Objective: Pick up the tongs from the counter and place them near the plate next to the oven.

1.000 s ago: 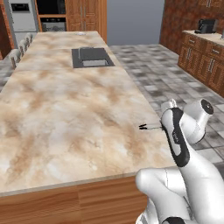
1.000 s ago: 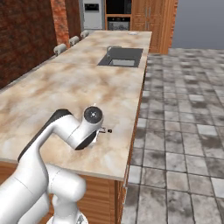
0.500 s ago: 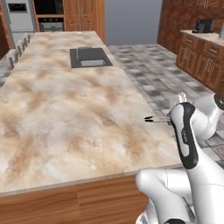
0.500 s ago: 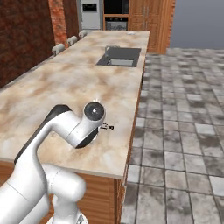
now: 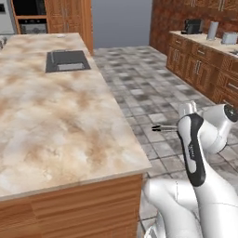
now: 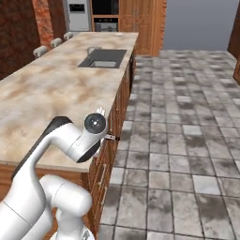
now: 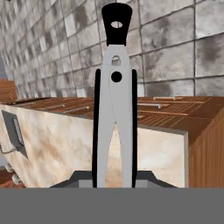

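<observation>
White glossy arm (image 5: pixel 204 195), rounded fat links. Black strip down the forearm link (image 5: pixel 193 151), faint small marking on it, unreadable. Round dark grey joint cap (image 6: pixel 95 123) with a pale centre. Black patch behind elbow (image 6: pixel 44 140).

Tongs (image 7: pixel 114 109): silver-grey arms, black edging, black tip. Worktop (image 5: pixel 51 116): beige-and-brown marbled stone on a brown wooden base. Floor (image 6: pixel 187 140): mottled grey tiles; sink (image 5: pixel 68 61): dark grey.

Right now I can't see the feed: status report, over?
Gripper shut on tongs. Tongs off the counter, out over the tiled floor. Nothing in the way.
</observation>
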You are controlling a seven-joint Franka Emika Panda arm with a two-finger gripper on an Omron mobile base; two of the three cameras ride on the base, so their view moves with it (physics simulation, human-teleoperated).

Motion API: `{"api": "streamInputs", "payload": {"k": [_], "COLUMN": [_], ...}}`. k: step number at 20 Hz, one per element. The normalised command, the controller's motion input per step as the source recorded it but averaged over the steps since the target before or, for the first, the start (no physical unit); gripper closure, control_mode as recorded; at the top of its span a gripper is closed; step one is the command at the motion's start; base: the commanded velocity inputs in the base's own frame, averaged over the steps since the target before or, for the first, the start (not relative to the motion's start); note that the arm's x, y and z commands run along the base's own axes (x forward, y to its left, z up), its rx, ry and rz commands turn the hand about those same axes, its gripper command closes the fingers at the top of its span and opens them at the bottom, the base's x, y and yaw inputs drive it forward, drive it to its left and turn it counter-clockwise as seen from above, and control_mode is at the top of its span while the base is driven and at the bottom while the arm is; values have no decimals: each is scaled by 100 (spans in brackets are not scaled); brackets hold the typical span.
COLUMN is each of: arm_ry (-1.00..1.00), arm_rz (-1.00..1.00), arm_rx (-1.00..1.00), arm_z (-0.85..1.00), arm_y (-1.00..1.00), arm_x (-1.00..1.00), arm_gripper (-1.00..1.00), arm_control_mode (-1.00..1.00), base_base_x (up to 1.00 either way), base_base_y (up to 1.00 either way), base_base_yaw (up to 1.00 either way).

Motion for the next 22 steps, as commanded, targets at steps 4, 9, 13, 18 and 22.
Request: {"api": "streamInputs", "payload": {"k": [4, 9, 13, 18, 22], "arm_ry": [0, 0, 0, 0, 0], "arm_rz": [0, 0, 0, 0, 0], "arm_rx": [0, 0, 0, 0, 0], "arm_z": [0, 0, 0, 0, 0], "arm_y": [0, 0, 0, 0, 0], "arm_x": [0, 0, 0, 0, 0], "arm_gripper": [100, 100, 100, 100, 100], "arm_control_mode": [100, 100, 100, 100, 100], "base_base_x": [1, 41, 84, 100, 100], "base_base_y": [-100, -100, -92, -68, -62], "base_base_yaw": [-1, 0, 13, 24, 26]}}
